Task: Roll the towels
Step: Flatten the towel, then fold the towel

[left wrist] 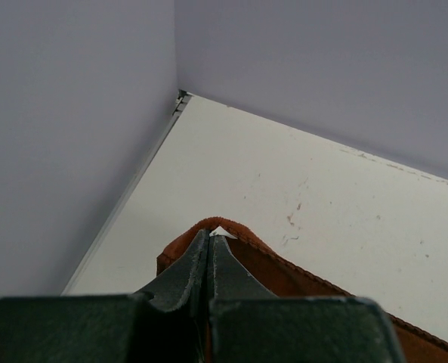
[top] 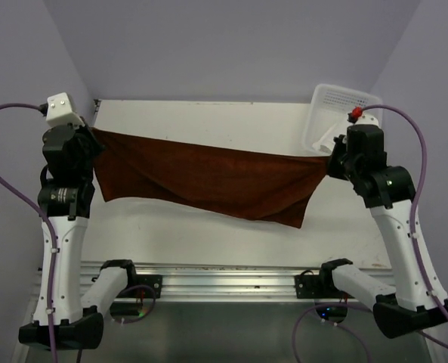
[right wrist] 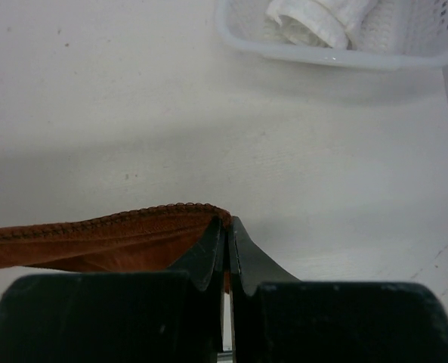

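Observation:
The rust-brown towel (top: 208, 178) hangs stretched above the table between both arms, its lower edge sagging to a point at the right. My left gripper (top: 94, 140) is shut on its left top corner (left wrist: 224, 227). My right gripper (top: 331, 162) is shut on its right top corner (right wrist: 201, 215). The white towel (right wrist: 314, 23) lies rolled inside the basket (right wrist: 344, 57) at the back right, with only a small bit of it showing in the top view.
The white perforated basket (top: 337, 106) stands tilted at the table's back right corner, just behind my right arm. Purple walls close the table on the left, back and right. A metal rail (top: 224, 280) carries the arm bases along the near edge.

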Available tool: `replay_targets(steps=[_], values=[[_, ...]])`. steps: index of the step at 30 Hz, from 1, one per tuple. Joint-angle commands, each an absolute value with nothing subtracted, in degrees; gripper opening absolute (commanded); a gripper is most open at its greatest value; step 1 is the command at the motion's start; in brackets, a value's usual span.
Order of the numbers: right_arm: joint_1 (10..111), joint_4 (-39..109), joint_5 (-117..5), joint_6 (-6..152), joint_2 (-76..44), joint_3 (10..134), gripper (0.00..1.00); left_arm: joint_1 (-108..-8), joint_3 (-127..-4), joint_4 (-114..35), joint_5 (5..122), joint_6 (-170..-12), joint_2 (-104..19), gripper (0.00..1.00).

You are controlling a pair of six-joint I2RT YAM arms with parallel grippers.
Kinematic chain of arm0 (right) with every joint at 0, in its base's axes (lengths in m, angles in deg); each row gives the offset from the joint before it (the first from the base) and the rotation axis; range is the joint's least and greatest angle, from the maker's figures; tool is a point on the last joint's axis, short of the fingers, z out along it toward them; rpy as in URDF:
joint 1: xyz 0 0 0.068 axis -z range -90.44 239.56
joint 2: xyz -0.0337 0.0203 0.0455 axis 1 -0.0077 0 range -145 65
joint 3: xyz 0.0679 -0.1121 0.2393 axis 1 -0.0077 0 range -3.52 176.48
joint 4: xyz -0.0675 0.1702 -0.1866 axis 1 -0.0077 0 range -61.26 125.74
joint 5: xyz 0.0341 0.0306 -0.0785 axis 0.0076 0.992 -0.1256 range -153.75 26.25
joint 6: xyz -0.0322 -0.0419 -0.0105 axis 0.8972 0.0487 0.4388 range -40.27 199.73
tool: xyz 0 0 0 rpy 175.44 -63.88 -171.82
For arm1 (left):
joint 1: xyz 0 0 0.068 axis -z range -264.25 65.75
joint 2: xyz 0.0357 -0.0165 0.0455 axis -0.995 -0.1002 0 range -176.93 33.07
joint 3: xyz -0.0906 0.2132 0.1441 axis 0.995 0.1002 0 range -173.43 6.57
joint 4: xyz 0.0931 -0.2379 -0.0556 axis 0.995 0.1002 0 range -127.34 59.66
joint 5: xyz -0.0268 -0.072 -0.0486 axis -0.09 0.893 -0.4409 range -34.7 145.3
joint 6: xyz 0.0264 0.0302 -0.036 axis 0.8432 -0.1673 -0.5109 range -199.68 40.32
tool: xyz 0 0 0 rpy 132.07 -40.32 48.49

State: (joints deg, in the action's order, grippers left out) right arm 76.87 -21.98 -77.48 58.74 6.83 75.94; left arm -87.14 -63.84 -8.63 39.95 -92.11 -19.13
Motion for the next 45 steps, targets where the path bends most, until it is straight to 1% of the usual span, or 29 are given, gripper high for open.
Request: replay_targets(steps=[1, 6, 8, 11, 14, 19, 21, 24, 29, 34, 38, 42, 45], values=[[77.26, -17.55, -76.23, 58.81, 1.03, 74.44, 0.0, -87.76, -63.83, -10.7, 37.64, -90.93, -23.6, 0.0], [77.26, -10.33, -78.6, 59.51, -6.09, 74.17, 0.0, -87.68, -61.98, -15.8, 37.29, -90.58, -29.84, 0.0], [77.17, -7.51, -79.3, 59.69, -10.83, 75.4, 0.0, -87.68, -62.33, -17.82, 37.37, -90.49, -34.5, 0.0], [77.61, -4.08, -80.09, 59.69, -17.23, 77.77, 0.0, -87.68, -64.79, -19.84, 37.9, -90.93, -41.79, 0.0], [78.22, -1.09, -81.14, 59.69, -23.21, 80.32, 0.0, -87.68, -69.7, -21.25, 38.95, -91.54, -49.18, 0.0], [79.1, 2.85, -80.98, 60.92, -30.53, 84.63, 0.0, -87.76, -76.39, -22.13, 40.45, -91.46, -61.47, 0.0], [79.28, 4.26, -80.28, 61.62, -33.16, 85.59, 0.0, -87.76, -77.98, -22.74, 40.71, -90.85, -64.91, 0.0], [79.89, 5.59, -79.83, 62.15, -35.36, 85.95, 0.0, -87.68, -77.81, -23.97, 40.72, -89.96, -66.68, 0.0], [80.25, 10.5, -79.3, 63.64, -34.94, 81.57, 0.0, -87.68, -75.79, -25.03, 39.92, -88.74, -68.35, 0.0], [80.25, 14.71, -77.46, 65.23, -33.01, 75.52, 0.01, -87.94, -71.4, -27.05, 40.27, -88.12, -66.69, 0.0], [80.25, 20.26, -75.53, 67.15, -27.57, 69.18, 0.01, -88.03, -68.84, -26.8, 40.36, -87.94, -65.45, 0.0], [80.25, 28.69, -73.51, 69.36, -21.5, 59.44, 0.01, -88.03, -67.44, -25.91, 40.63, -87.85, -63.97, 0.0], [80.33, 30.9, -72.8, 70.67, -19.21, 56.52, 0.01, -88.03, -65.86, -25.83, 40.63, -87.94, -62.82, 0.0]])
